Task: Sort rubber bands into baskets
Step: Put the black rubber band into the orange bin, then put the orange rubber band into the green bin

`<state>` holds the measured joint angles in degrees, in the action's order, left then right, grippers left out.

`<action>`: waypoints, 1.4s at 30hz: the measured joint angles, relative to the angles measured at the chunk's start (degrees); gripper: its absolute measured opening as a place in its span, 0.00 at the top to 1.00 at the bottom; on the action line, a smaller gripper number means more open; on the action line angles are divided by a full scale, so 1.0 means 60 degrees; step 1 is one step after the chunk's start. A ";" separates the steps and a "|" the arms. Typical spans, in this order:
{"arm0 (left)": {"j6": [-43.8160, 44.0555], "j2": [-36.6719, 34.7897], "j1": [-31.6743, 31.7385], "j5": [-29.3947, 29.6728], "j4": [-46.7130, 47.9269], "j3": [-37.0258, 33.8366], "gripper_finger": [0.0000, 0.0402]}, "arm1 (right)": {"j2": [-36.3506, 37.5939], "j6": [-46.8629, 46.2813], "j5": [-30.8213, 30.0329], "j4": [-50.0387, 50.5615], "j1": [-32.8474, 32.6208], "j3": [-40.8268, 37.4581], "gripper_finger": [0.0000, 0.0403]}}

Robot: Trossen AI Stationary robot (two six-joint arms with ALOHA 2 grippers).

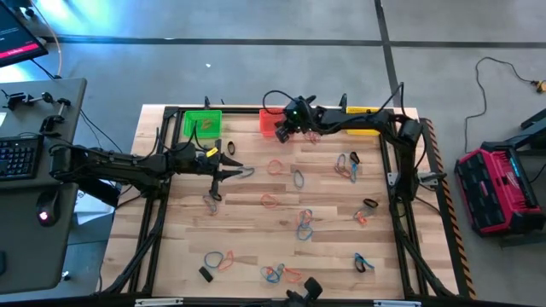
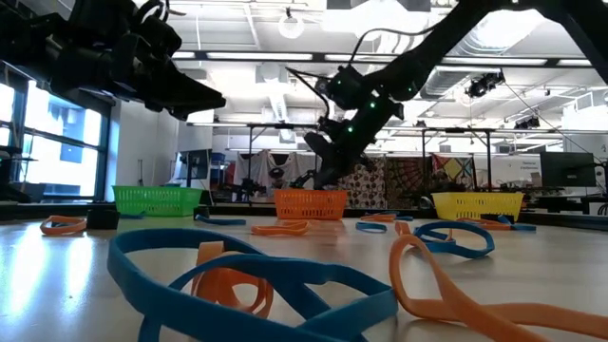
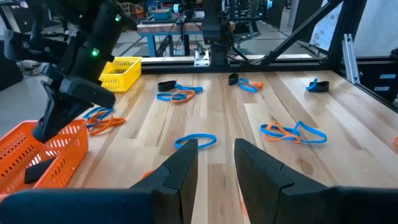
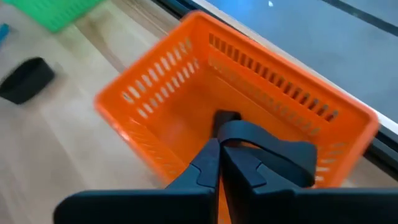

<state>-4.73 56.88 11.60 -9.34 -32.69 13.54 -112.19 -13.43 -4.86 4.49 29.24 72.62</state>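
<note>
We see the right end effector [image 4: 221, 163] pinched shut on a black band, over the orange basket [image 4: 186, 112]; the left end effector [image 3: 216, 163] part open, empty, above a blue band [image 3: 196, 140] on the desk [image 1: 256, 230]

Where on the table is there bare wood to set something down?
Bare wood lies along the table's left side, below the left gripper, and in the strip between the green basket and the orange basket. The middle and right are crowded with rubber bands.

Overhead view spans the table [image 1: 281, 183]; low view skims it; both wrists, perhaps nearest, share the orange basket [image 4: 249, 118].
</note>
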 joint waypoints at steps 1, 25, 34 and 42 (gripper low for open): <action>0.0004 0.0000 0.0000 0.0000 0.0000 0.0000 0.75 | -0.0001 0.0000 -0.0001 0.0064 0.0010 0.0000 0.99; -0.0004 -0.0038 -0.0530 0.0068 0.0659 0.0015 0.92 | 0.0131 0.1391 0.0148 0.0062 -0.0726 0.0000 0.95; -0.0055 -0.0430 -0.1397 0.0346 0.4204 0.1394 1.00 | 0.0217 0.1825 0.0148 -0.1209 -0.1548 -0.0158 0.99; 0.0354 -0.0429 -0.2533 0.1457 0.7465 0.2943 1.00 | 0.0685 0.1821 0.0247 -0.2754 -0.2125 -0.1171 1.00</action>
<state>-2.61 54.31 -3.60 -0.60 12.11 31.20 -108.08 -2.50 -3.38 -12.03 16.49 65.60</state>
